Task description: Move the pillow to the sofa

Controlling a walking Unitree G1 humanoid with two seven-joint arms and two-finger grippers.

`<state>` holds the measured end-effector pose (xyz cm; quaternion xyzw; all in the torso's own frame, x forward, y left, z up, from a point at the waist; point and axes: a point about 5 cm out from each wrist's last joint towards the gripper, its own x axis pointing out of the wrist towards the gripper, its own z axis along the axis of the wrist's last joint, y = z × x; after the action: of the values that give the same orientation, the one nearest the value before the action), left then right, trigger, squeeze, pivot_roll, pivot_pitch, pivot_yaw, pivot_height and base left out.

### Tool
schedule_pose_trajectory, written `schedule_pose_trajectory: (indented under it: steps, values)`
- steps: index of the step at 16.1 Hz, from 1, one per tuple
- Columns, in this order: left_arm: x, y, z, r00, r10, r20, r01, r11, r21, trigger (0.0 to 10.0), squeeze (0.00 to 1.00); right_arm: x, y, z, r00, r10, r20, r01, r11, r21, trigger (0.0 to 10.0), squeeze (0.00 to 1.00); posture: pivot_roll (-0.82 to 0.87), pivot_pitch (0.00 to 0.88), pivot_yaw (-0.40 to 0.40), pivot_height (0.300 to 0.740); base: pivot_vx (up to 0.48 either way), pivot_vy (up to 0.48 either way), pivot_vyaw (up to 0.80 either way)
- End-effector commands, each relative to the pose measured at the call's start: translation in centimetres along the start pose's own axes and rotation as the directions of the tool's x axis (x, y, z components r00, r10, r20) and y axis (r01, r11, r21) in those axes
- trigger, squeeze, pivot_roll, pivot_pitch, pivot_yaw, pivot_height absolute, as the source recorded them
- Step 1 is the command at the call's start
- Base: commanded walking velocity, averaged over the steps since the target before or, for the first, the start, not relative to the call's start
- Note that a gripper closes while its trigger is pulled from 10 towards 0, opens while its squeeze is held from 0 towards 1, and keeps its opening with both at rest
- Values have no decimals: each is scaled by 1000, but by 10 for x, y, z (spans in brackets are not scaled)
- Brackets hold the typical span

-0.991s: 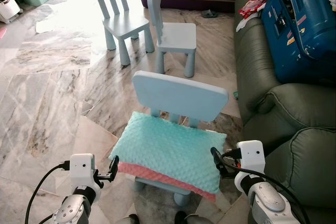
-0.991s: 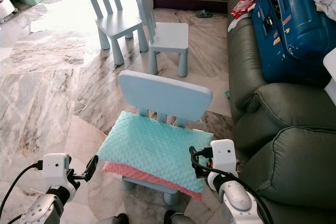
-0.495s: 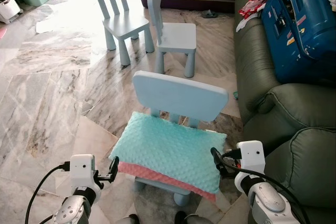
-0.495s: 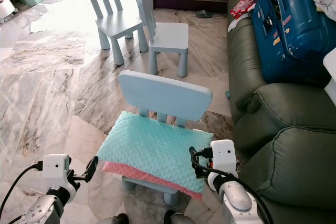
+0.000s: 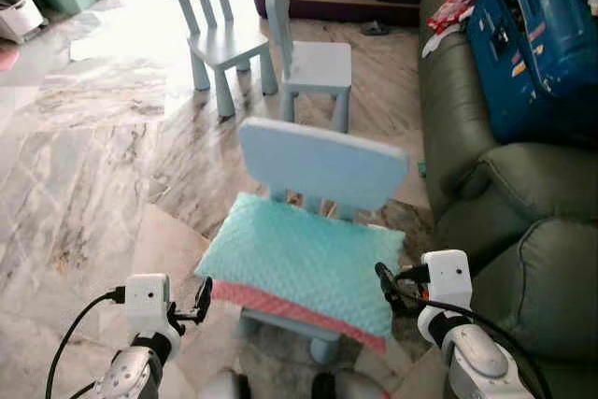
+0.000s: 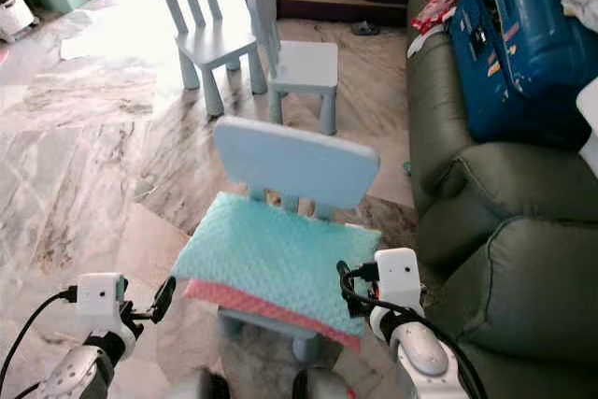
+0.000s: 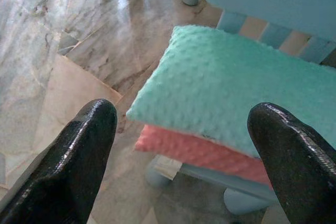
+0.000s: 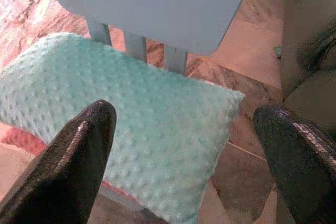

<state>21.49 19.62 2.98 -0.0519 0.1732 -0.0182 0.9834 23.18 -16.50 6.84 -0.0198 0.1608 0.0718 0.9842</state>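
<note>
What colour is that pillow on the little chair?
The pillow is mint green on top, coral pink underneath; clearest in the left wrist view.

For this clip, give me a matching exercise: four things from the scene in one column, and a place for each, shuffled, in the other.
Things:
1. pillow
2. blue suitcase
3. left hand
4. right hand

Places:
A. on the sofa
B. at the pillow's corner nearest the sofa
C. on the seat of the nearest pale blue chair
D. beside the pillow's corner away from the sofa, above the marble floor

Pairs: 1-C, 2-A, 3-D, 4-B
</note>
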Motion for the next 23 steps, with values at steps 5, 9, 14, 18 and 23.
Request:
schedule_pose_trajectory:
  steps: [5,9,14,18,23]
  values:
    - [-3,3,-7,999,16,-30,-16,1000,7,10000,0,-2,1,-4,1000,-4,-21,4,1000,-1,10000,0,-47,208,8,560,0,0,0]
    - [-3,3,-7,999,15,-29,-14,1000,7,10000,0,-1,1,-5,1000,-3,-20,3,1000,-1,10000,0,-46,207,8,550,0,0,0]
    - [-2,4,-6,1000,17,-26,-17,1000,8,10000,0,0,1,-4,1000,-5,-17,5,1000,1,10000,0,-43,205,7,550,0,0,0]
    - [-1,4,-6,1000,15,-25,-15,1000,9,10000,0,1,1,-4,1000,-3,-18,2,1000,-2,10000,0,-42,199,6,550,0,0,0]
    - [1,5,-4,1000,14,-20,-14,1000,15,10000,0,2,3,-4,1000,2,-18,-2,1000,-3,10000,0,-41,198,9,520,0,0,0]
